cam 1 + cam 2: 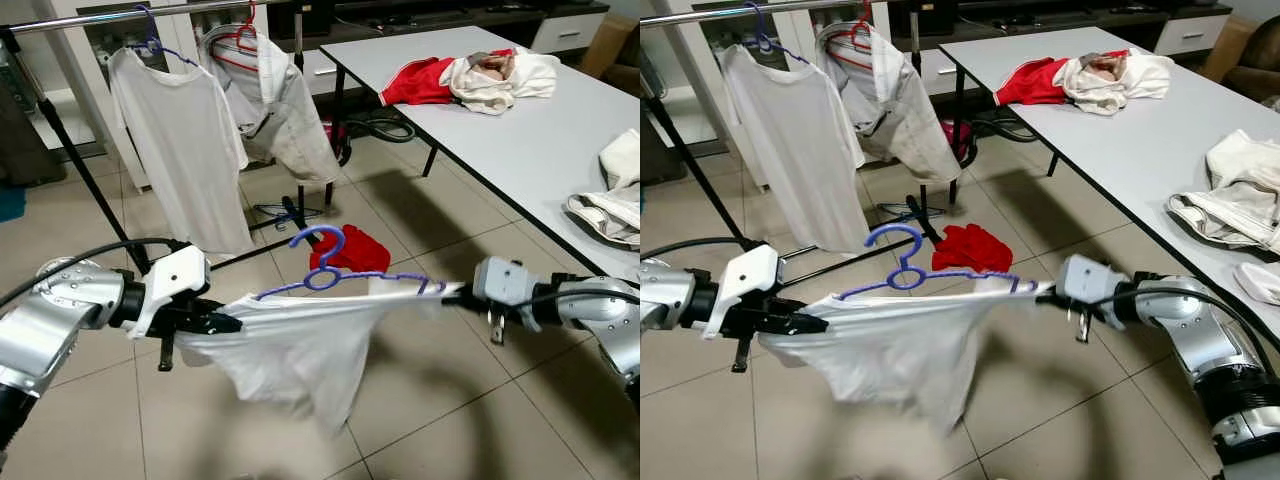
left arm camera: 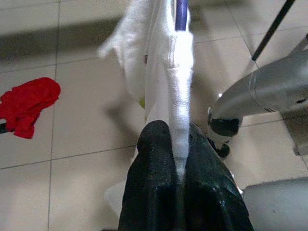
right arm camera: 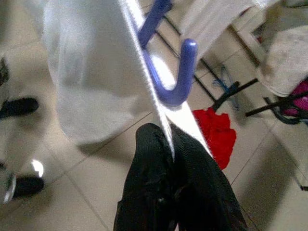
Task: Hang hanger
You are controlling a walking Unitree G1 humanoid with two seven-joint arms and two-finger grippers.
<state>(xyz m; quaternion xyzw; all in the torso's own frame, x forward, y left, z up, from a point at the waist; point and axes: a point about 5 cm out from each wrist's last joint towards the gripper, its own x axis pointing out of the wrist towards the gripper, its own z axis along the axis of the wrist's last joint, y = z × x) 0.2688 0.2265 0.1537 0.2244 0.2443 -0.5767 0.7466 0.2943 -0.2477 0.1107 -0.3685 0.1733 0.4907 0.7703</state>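
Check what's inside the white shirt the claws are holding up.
A purple hanger sits inside the white shirt: hook and upper arms show above the collar, only the left arm end is covered by fabric. Left claw and right claw each pinch a shoulder.

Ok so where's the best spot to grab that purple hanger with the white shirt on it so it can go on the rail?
Probably the neck just under the hook of the purple hanger, from above. The hook stands upright and bare above the white shirt, while the left gripper and right gripper already pinch the shirt. Leave the hook's curve free for the rail.
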